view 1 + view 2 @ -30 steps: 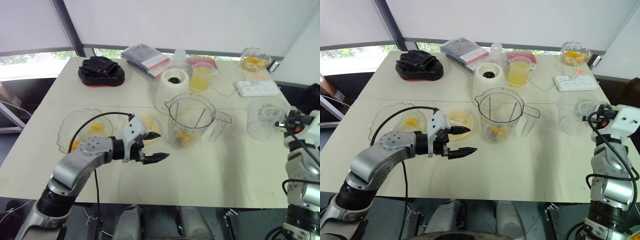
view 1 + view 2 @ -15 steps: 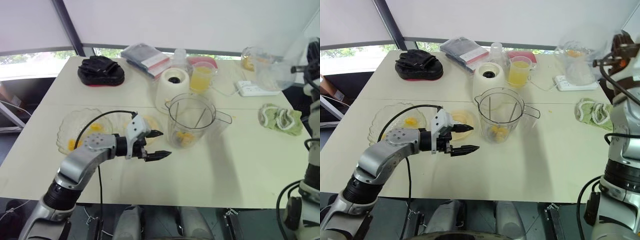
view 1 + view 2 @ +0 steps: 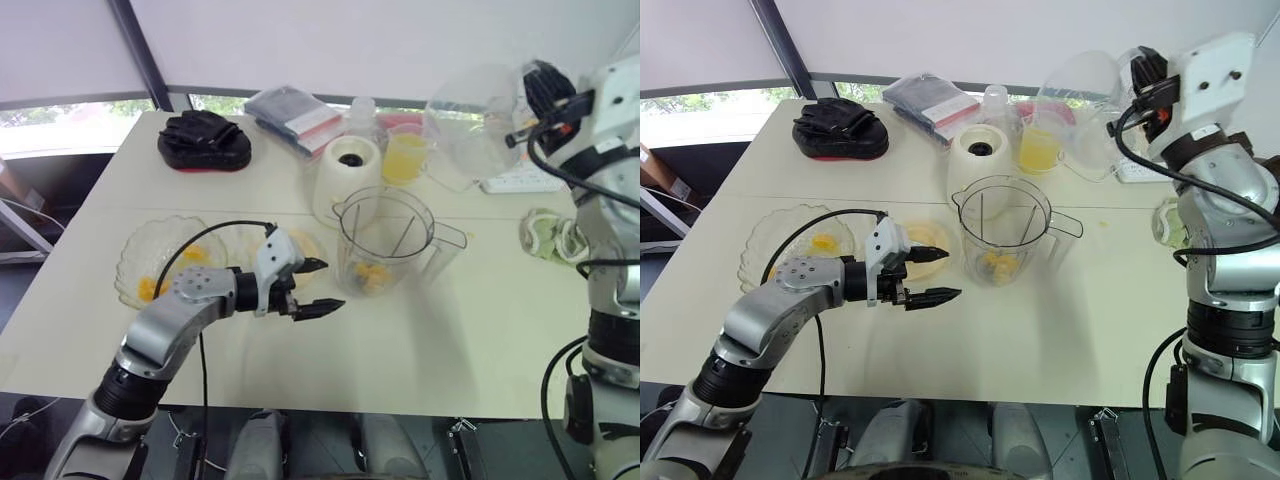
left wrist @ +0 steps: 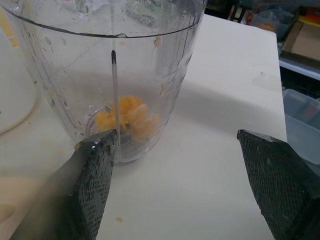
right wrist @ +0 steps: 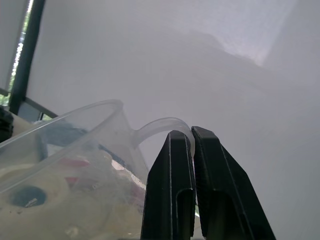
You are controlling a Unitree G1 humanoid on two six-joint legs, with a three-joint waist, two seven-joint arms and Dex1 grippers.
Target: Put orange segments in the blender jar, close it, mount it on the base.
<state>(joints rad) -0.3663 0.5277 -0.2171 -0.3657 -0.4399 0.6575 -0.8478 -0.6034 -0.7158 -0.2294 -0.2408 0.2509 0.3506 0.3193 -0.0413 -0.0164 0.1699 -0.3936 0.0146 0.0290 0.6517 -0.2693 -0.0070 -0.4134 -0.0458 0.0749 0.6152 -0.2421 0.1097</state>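
My left gripper [image 3: 330,284] hovers low over the table [image 3: 470,340], fingers wide apart and empty, just beside the jar [image 3: 385,245]. The jar stands in front of the base [image 3: 350,175] with segments [image 4: 129,117] at its bottom. Beyond it, held high, my right gripper [image 5: 191,135] is clamped on the handle of a clear plastic jug.

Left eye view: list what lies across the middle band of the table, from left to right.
glass bowl → left gripper, jaws open → blender jar → green cloth
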